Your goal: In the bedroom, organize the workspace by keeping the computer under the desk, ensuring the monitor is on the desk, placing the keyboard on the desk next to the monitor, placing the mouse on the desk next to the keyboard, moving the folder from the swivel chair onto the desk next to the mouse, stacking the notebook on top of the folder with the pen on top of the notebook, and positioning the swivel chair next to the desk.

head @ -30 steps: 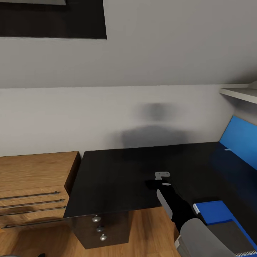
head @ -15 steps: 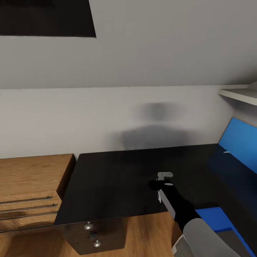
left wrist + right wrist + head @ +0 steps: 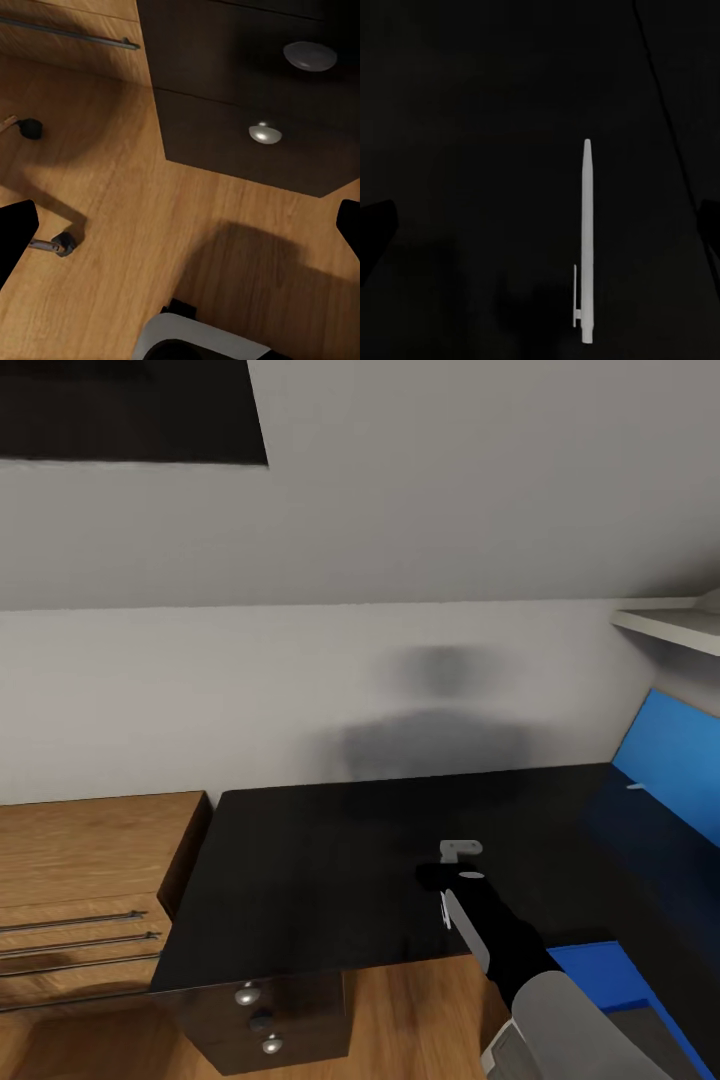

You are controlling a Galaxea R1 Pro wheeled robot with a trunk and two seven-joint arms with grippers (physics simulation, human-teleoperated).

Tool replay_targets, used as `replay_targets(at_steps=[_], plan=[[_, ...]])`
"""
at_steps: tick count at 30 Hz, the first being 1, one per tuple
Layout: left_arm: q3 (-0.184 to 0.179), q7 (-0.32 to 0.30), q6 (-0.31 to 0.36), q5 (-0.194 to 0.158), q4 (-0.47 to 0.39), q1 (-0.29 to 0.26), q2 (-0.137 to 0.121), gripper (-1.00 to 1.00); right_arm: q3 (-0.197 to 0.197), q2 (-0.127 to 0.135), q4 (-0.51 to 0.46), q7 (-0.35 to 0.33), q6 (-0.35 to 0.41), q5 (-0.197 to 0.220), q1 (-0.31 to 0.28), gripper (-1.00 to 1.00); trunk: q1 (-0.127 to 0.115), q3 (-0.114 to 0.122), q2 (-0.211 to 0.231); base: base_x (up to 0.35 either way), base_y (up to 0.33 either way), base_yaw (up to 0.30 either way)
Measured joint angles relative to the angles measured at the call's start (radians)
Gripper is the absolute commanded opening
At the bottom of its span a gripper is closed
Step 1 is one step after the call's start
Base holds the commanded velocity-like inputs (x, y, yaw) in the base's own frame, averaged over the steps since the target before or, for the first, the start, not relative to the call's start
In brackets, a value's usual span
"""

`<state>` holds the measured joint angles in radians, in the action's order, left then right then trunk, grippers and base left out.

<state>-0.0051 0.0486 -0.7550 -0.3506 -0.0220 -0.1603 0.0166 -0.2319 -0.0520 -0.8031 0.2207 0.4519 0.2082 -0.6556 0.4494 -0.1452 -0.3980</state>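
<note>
Two tools matter here, and we judge ours are both spread wide with nothing held. In the right wrist view the pen lies flat on the glossy black desk, between the dark finger edges of the right tool but touching neither; the fingers stand far apart at the frame's two sides. We read this as lining up over the pen so the fingers can close across its thin barrel.

In the head view the right arm reaches out over the desk, which is why the wrist looks straight down on the top. The blue folder shows near the arm's lower side, with a grey patch beside it that may be the notebook; we cannot tell whether they rest on the desk.

The left tool hangs low over the wood floor, beside the black drawer unit with its silver knobs, out of the way.
</note>
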Motion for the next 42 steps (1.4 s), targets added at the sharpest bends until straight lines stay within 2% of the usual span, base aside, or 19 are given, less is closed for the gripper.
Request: replay_targets(at_steps=[5,17,40,42], plan=[[0.000,0.000,0.000,0.000,0.000,0.000,0.000,1.00,0.001,0.001,-0.001,-0.001,-0.003,0.002,0.000,1.00,0.000,0.000,0.000,0.000,0.000,0.034],[0.000,0.002,0.000,-0.001,0.000,0.000,0.000,1.00,0.001,0.002,0.000,-0.002,-0.004,0.002,0.000,1.00,0.000,0.000,0.000,0.000,-0.043,0.184],[0.001,0.002,0.000,-0.002,0.000,0.000,0.000,1.00,0.005,0.004,0.002,-0.002,-0.004,0.003,0.000,1.00,0.000,0.000,0.000,0.000,-0.033,0.008],[0.000,0.001,-0.001,0.000,-0.001,0.000,0.002,1.00,0.007,0.022,0.006,-0.004,-0.004,0.004,0.000,1.00,0.000,0.000,0.000,0.000,0.000,0.000]])
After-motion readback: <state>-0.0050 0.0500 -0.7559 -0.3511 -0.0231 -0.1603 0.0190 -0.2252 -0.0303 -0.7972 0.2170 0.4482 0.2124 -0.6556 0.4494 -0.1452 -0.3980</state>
